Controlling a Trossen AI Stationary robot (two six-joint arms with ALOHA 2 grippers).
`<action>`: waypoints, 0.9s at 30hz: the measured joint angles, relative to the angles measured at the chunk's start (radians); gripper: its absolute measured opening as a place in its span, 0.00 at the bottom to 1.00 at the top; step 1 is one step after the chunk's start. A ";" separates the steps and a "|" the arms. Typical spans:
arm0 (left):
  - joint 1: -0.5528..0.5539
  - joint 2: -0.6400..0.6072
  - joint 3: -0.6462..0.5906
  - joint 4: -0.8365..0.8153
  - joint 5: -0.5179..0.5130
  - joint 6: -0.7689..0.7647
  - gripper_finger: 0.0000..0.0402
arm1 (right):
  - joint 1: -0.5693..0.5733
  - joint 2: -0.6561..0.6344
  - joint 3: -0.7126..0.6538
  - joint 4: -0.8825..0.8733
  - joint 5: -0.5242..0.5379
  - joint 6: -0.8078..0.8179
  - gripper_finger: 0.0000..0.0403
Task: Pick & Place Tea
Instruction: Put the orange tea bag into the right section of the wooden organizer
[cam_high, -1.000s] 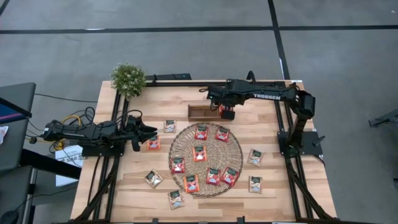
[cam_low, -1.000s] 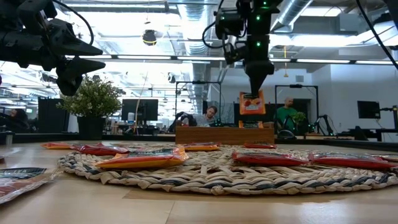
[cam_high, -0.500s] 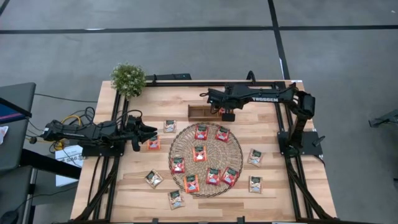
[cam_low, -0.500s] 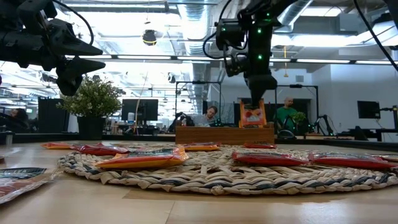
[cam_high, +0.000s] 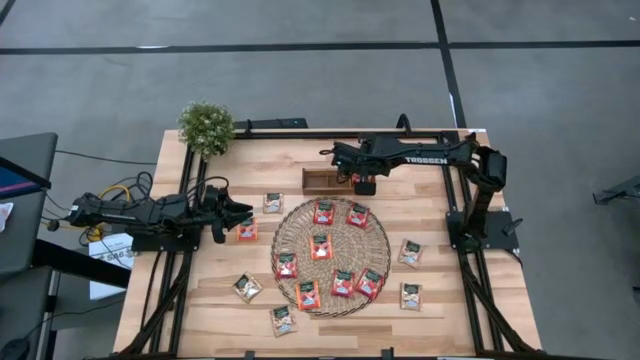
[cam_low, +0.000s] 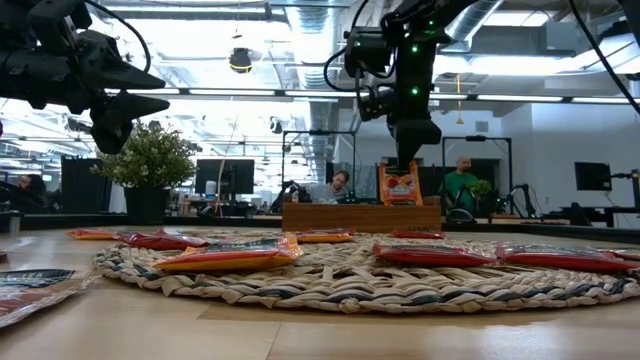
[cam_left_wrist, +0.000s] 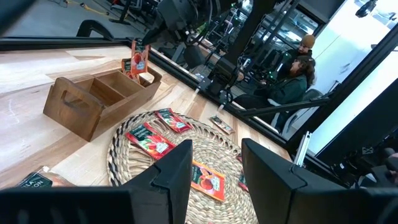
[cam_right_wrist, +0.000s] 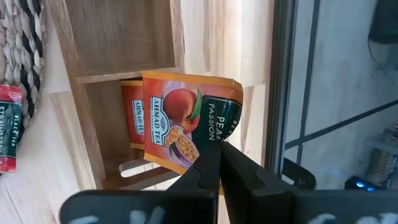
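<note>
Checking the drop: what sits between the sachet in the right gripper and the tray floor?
Right wrist view: another orange sachet already stands in that tray compartment, under the held sachet in the right gripper.

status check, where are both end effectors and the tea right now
Right end effector shut on orange sachet, over the wooden tray. One sachet already in that compartment. Left end effector open, waiting at table's left. Nothing in the way.

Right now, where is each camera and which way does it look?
High: above the table, looking straight down; shows both arms, the mat and the tray.
Low: at table height, looking across the mat into the room; shows the right gripper lowering a sachet.
Left wrist: looks past its own open fingers at the tray.
Right wrist: looks down at the sachet it pinches.
All four views share the tray.
</note>
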 joint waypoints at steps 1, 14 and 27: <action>0.000 0.000 0.000 0.000 0.000 0.000 0.33 | 0.000 0.000 0.000 0.000 0.000 -0.001 0.00; 0.000 0.000 0.000 0.000 0.000 0.000 0.33 | 0.009 -0.001 -0.099 0.066 0.005 -0.046 0.00; 0.000 0.000 0.000 0.000 0.000 -0.013 0.33 | 0.042 -0.001 -0.130 0.105 0.028 -0.048 0.00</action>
